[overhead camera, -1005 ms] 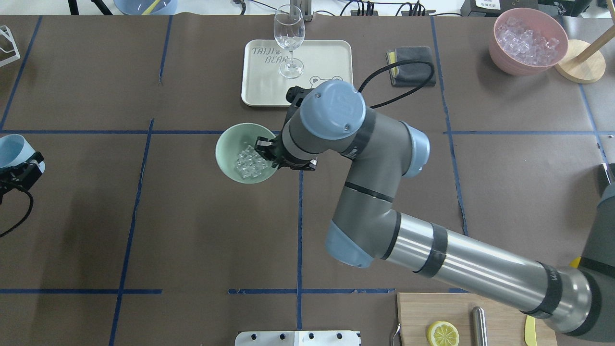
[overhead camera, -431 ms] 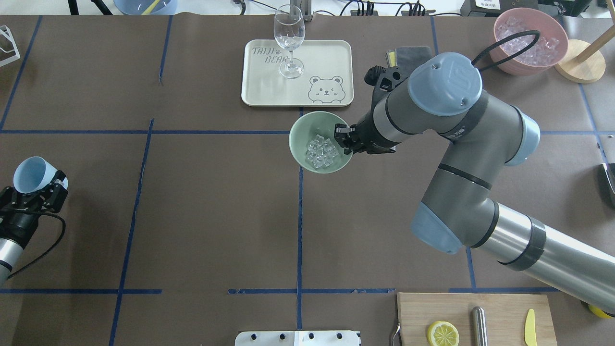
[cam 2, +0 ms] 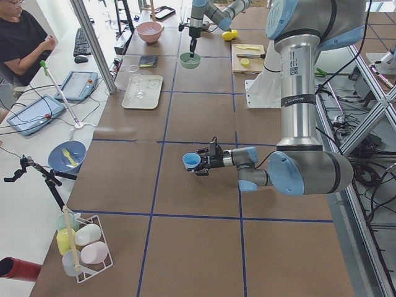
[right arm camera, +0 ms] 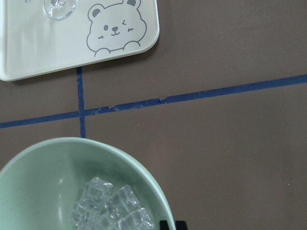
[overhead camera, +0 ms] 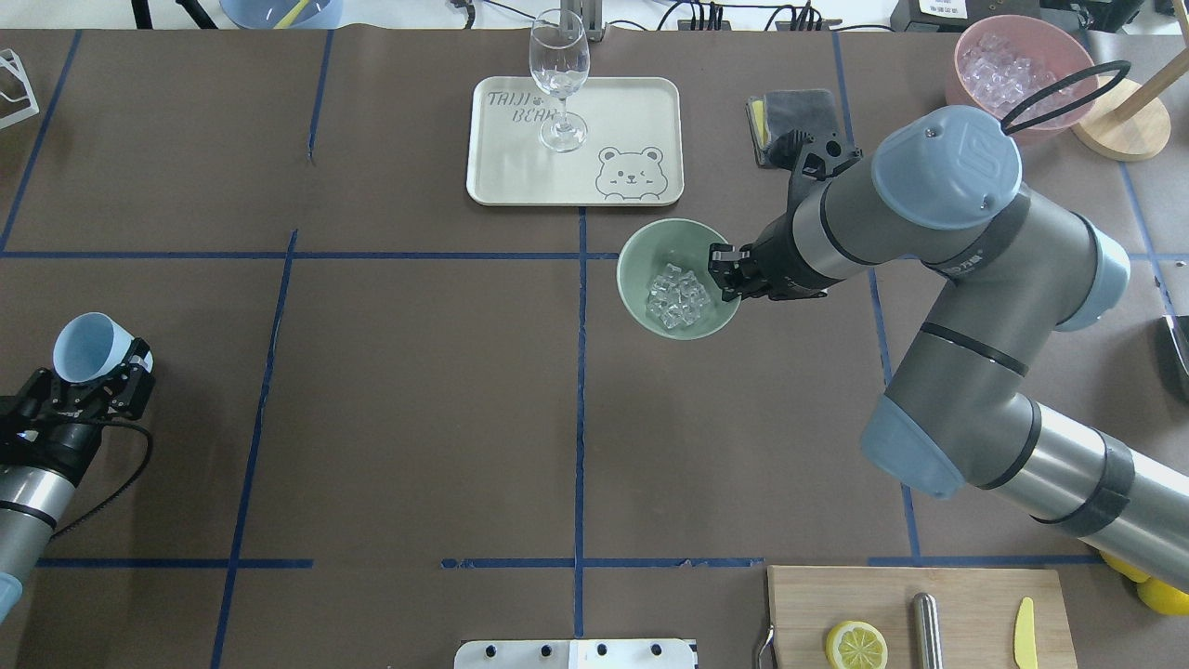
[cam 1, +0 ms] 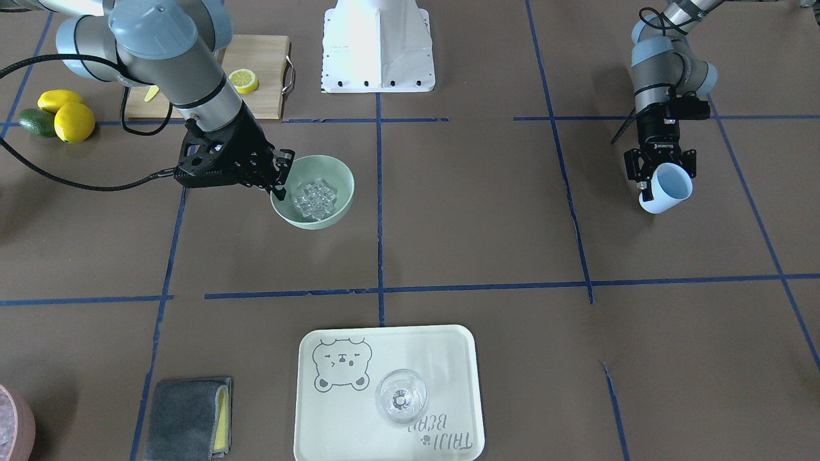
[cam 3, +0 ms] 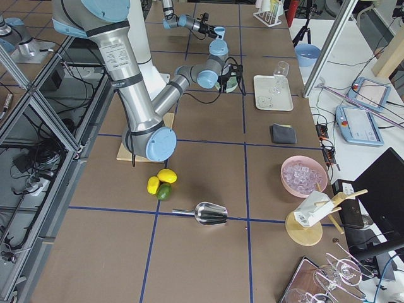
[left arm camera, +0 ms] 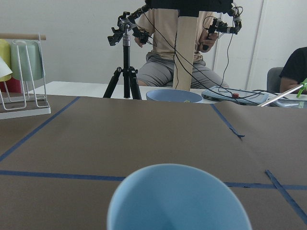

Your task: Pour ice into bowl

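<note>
The pale mint-green bowl [overhead camera: 643, 260] holds a heap of clear ice cubes [overhead camera: 677, 299] just right of the table's centre line. My right gripper [overhead camera: 727, 276] is shut on the bowl's right rim. The front-facing view shows the same grip: gripper [cam 1: 280, 174], bowl [cam 1: 337, 178], ice [cam 1: 314, 198]. The right wrist view shows the bowl [right arm camera: 43, 177] and ice [right arm camera: 110, 206] close below. My left gripper [overhead camera: 96, 370] is shut on the light blue cup [overhead camera: 82, 344] at the far left; the cup [left arm camera: 177, 201] looks empty.
A cream tray [overhead camera: 632, 121] with a clear wine glass [overhead camera: 559, 70] lies behind the bowl. A grey cloth [overhead camera: 790, 111], a pink bowl of ice [overhead camera: 966, 93] and a wooden stand [overhead camera: 1124, 121] are at the back right. A cutting board [overhead camera: 966, 595] with a lemon slice is at the front right.
My right gripper has carried the bowl with the ice to the right, across the centre line. My left arm with the cup has come a little further into view.
</note>
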Controlling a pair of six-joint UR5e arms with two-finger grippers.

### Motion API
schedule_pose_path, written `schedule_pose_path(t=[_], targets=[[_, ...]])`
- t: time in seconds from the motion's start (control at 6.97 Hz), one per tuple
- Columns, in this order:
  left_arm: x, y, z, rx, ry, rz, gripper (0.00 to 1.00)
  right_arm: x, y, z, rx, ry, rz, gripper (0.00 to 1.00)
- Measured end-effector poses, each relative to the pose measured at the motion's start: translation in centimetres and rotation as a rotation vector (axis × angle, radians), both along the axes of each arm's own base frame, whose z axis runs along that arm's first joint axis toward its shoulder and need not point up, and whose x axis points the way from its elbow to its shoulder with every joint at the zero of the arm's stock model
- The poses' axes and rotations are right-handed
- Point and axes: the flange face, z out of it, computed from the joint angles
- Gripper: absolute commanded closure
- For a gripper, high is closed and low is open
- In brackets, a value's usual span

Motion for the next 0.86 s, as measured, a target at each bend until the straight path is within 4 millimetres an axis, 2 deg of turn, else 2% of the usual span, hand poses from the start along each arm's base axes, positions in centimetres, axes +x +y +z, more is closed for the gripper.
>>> schedule_pose_path(t=[0.14, 0.43, 0.86], targets=[[0.1, 0.1, 0.0, 0.003, -0.027, 0.021, 0.0, 0.7, 0.1, 0.7, 0.004, 0.007, -0.003, 1.0], [0.0, 0.3, -0.3, 0.016, -0.058, 0.064, 0.0, 1.1, 0.2, 1.3, 0.002, 0.014, -0.005, 1.0], [-0.7, 0.6, -1.1, 0.029, 0.054, 0.12, 0.0, 1.2, 0.2, 1.4, 0.002, 0.015, -0.004, 1.0]])
